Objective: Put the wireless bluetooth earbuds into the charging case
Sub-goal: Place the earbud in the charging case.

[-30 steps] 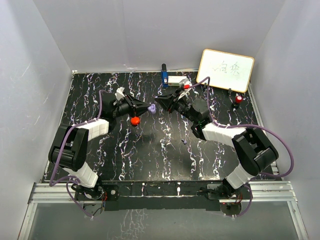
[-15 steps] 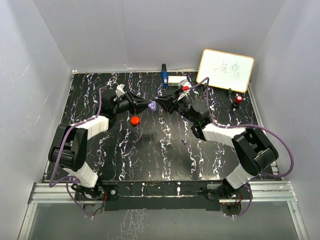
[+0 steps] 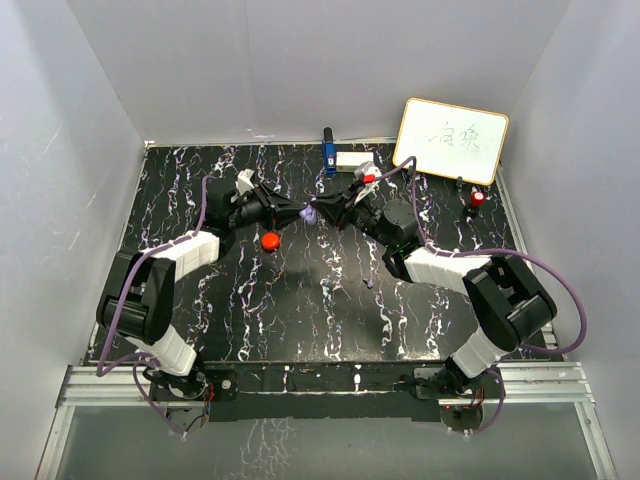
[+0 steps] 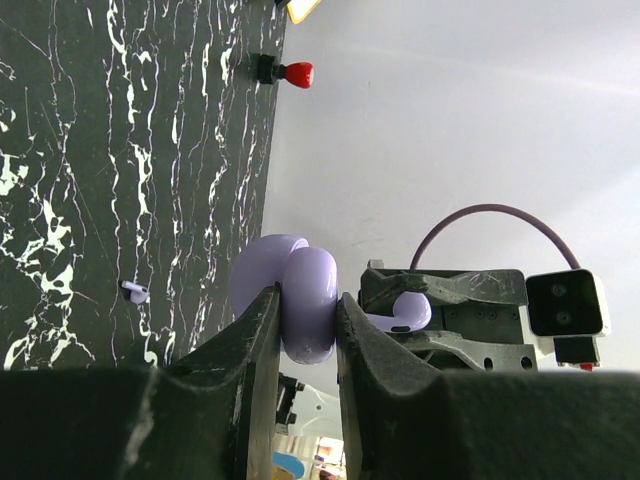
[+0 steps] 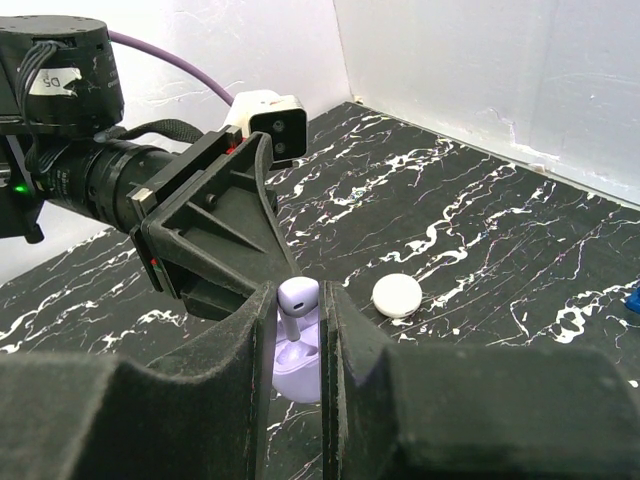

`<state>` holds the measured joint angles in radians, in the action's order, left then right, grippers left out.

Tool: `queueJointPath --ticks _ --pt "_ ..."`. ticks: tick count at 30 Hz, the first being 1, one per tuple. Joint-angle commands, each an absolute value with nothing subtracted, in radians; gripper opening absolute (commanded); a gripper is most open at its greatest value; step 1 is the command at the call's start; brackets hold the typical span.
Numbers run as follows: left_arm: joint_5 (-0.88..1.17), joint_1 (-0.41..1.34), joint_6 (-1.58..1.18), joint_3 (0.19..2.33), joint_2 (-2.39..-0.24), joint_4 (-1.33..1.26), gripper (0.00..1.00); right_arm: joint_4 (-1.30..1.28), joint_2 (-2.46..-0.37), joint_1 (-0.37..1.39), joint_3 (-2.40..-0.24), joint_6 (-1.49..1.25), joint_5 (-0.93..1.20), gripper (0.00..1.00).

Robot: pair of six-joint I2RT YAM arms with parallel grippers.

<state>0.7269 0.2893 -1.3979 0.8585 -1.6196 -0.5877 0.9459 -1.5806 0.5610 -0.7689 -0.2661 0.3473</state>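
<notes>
1. White walls are seen around a black, white-veined table (image 3: 300, 320); a red puck (image 3: 270, 240) and a whiteboard (image 3: 450, 140) are set on it.
2. The open lilac case (image 4: 300, 300) is gripped by the closed left fingers (image 4: 255, 345) and held above the table's middle.
3. One earbud (image 5: 297, 298) is pinched stem-down by the closed right fingers (image 5: 245, 365), right at the case mouth; whether it touches cannot be told.
4. A second earbud (image 4: 135, 291) is seen lying on the table, well apart.
5. Insertion of the first earbud is judged to be in hand.
6. Next, a short straight lowering into the socket is called for, then release; a tilt could jam it.
</notes>
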Motion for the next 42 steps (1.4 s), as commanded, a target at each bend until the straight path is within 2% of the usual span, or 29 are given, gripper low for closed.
queueJointPath --ticks 1,42 --pt "0.761 0.301 -1.398 0.891 -1.541 -0.57 0.0 0.994 -1.586 0.559 -0.767 -0.253 0.357 0.0" --pt "0.758 0.303 -1.401 0.914 -1.524 -0.564 0.0 0.98 -1.591 0.559 -0.758 -0.253 0.374 0.0"
